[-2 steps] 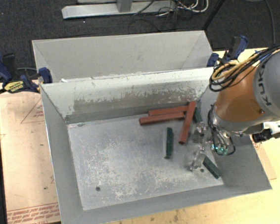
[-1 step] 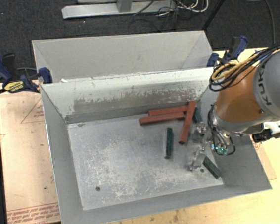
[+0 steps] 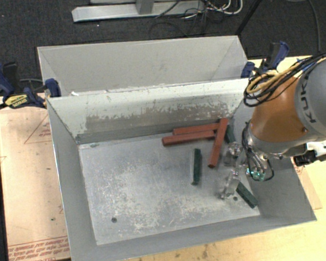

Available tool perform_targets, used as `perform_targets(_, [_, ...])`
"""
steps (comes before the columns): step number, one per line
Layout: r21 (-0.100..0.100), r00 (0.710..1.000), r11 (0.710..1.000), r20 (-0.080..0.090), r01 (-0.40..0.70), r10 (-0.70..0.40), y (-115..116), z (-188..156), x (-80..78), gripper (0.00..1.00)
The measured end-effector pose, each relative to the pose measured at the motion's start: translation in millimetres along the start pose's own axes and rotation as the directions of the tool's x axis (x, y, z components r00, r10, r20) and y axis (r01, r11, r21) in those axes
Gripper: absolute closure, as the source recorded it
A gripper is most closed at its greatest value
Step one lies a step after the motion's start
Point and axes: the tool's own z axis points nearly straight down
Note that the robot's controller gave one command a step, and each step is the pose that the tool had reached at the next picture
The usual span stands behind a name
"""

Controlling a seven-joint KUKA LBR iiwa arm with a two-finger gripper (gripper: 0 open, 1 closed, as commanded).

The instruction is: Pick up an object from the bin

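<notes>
In the grey metal bin's [image 3: 135,199] right front corner, the end effector [image 3: 229,188] hangs low, just beside a short dark green bar [image 3: 246,196] lying on the floor. Whether it is open or closed cannot be told. A second green bar [image 3: 196,166] and reddish-brown bars [image 3: 195,130] lie near.

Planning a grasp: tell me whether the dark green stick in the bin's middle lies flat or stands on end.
Flat: the dark green rectangular stick lies full length on the floor of the grey metal bin.

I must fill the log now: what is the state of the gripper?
Gripper: cannot be told whether open or closed; it is low, beside the dark green bar near the right wall.
</notes>
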Motion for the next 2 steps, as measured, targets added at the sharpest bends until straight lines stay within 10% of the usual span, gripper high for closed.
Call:
perform_targets(1, [0.0,1.0,1.0,0.0,0.0,0.0,0.0,0.0,0.0,1.0])
perform_targets(2, [0.0,1.0,1.0,0.0,0.0,0.0,0.0,0.0,0.0,0.0])
